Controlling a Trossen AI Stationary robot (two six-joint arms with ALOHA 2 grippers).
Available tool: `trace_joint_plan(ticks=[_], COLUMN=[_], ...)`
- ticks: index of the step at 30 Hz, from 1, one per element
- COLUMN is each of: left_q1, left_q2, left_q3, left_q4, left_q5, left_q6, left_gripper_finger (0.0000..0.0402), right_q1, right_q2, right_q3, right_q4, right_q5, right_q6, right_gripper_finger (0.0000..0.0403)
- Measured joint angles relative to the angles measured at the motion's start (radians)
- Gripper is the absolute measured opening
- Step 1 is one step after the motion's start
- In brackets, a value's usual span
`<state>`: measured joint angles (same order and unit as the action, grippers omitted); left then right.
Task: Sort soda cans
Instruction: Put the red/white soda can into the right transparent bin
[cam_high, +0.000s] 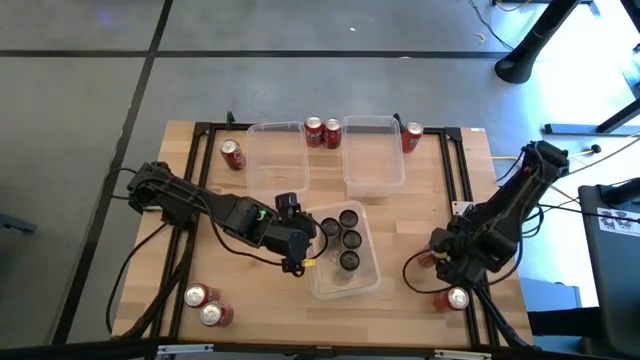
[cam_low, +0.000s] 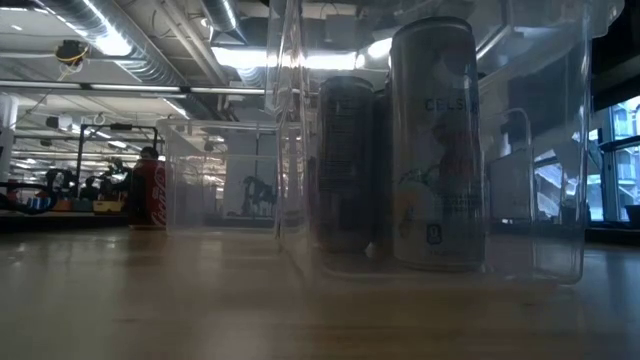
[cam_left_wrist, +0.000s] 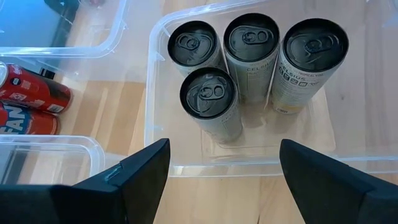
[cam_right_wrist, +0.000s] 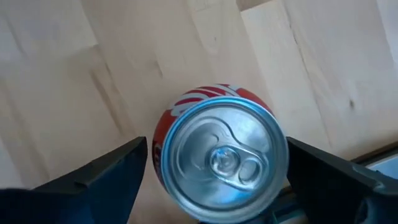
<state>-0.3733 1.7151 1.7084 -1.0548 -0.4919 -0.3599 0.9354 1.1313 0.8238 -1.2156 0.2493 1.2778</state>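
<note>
Nearest to lens: red soda can with silver top, upright on the pale wooden counter, seen from straight above in the right wrist view; a dark finger stands off each side of it, gaps visible both sides.
Right end effector: open, straddling that red can without touching it; near the counter's front right corner. A second red can stands just in front of it by the counter's edge.
Left end effector: open, empty; both dark fingers spread wide, hovering at the left rim of the near bin.
Near bin: clear rectangular plastic bin at counter centre, slightly skewed; holds four tall dark cans with black tops, all upright, packed in the end of the bin farthest from the counter's front edge. Three sit in a row, the fourth just left of them, touching or nearly so.
Low view: the same clear bin fills about the right half of the frame; a grey can with pale lettering is foremost, darker cans behind it.
Far bins: two more clear plastic bins, left one and right one, side by side at the back of the counter; no cans seen inside.
Red cans, back: two between the far bins; one just right of the right bin; one left of the left bin.
Red cans, front left: a pair near the counter's front left corner, touching or nearly so.
</note>
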Motion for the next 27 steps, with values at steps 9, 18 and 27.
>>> trace_joint_plan(ticks=[9, 18, 27], left_q1=[0.0, 0.0, 0.0], left_q2=[0.0, 0.0, 0.0], left_q3=[0.0, 0.0, 0.0], left_q4=[0.001, 0.001, 0.005], left_q5=[0.0, 0.0, 0.0], left_q6=[0.002, 0.001, -0.005], left_gripper_finger=[0.0292, 0.0292, 0.0292], right_q1=[0.0, 0.0, 0.0], right_q2=[0.032, 0.031, 0.02], right_q3=[0.0, 0.001, 0.01], right_q4=[0.037, 0.038, 0.033], right_q5=[0.004, 0.005, -0.004], right_q6=[0.006, 0.035, 0.08], right_gripper_finger=[0.036, 0.0284, 0.0285])
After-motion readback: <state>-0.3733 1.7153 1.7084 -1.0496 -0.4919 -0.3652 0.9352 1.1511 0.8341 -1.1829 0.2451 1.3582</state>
